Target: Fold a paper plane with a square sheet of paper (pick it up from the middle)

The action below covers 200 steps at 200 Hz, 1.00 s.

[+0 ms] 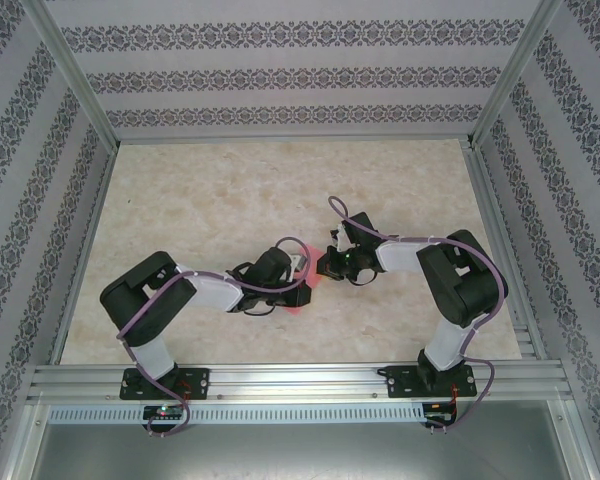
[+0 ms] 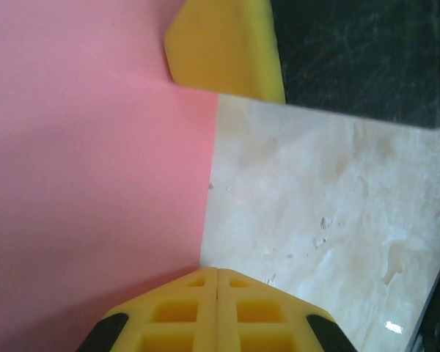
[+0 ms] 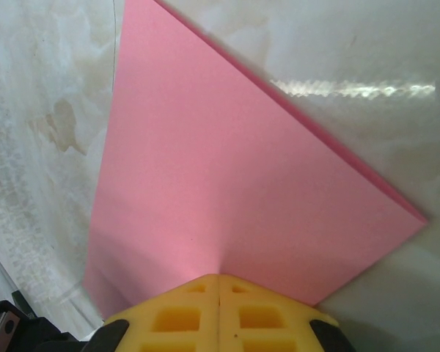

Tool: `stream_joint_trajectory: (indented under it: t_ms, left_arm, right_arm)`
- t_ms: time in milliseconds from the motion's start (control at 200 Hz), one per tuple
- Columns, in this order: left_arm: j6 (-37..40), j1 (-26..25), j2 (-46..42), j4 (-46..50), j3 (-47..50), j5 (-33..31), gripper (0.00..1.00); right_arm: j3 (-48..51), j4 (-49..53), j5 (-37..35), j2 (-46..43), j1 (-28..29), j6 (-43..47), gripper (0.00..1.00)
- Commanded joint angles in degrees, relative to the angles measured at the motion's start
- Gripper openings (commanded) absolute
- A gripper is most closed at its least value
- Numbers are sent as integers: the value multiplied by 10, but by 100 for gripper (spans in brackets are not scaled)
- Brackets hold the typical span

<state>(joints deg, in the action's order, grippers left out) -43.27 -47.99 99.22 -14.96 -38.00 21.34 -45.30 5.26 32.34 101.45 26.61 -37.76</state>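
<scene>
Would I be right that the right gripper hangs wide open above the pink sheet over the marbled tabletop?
Not quite: the right gripper is shut, pinching an edge of the pink sheet, as the right wrist view shows. The sheet is indeed over the marbled tabletop.

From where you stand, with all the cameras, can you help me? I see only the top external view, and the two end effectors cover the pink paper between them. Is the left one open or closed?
Observer: Closed. On the left end effector, the yellow fingers meet with no gap, and their tips sit at the edge of the square sheet of paper.
Operator: And the right one?
Observer: The right end effector is shut too, with its tips on the near edge of the sheet. I cannot tell whether it pinches or only presses.
Operator: Is the sheet a single layer?
Observer: In the right wrist view, a darker pink strip runs under one long edge, as if a second layer lies beneath.
</scene>
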Motion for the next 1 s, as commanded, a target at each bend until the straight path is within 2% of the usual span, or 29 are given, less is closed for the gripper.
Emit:
stream_joint_trajectory:
  t_ms: [0, 535, 759, 994]
  left_arm:
    - [22, 2, -10, 88, 36, 40, 0]
    - [0, -37, -80, 105, 108, 6, 0]
    - [-4, -40, -106, 110, 99, -11, 0]
    - [-39, -40, -176, 68, 58, -75, 0]
  right_arm:
    - [14, 52, -102, 40, -13, 13, 0]
    - [16, 53, -105, 43, -14, 15, 0]
    - [15, 45, -91, 34, -14, 18, 0]
    - [-7, 22, -43, -29, -13, 17, 0]
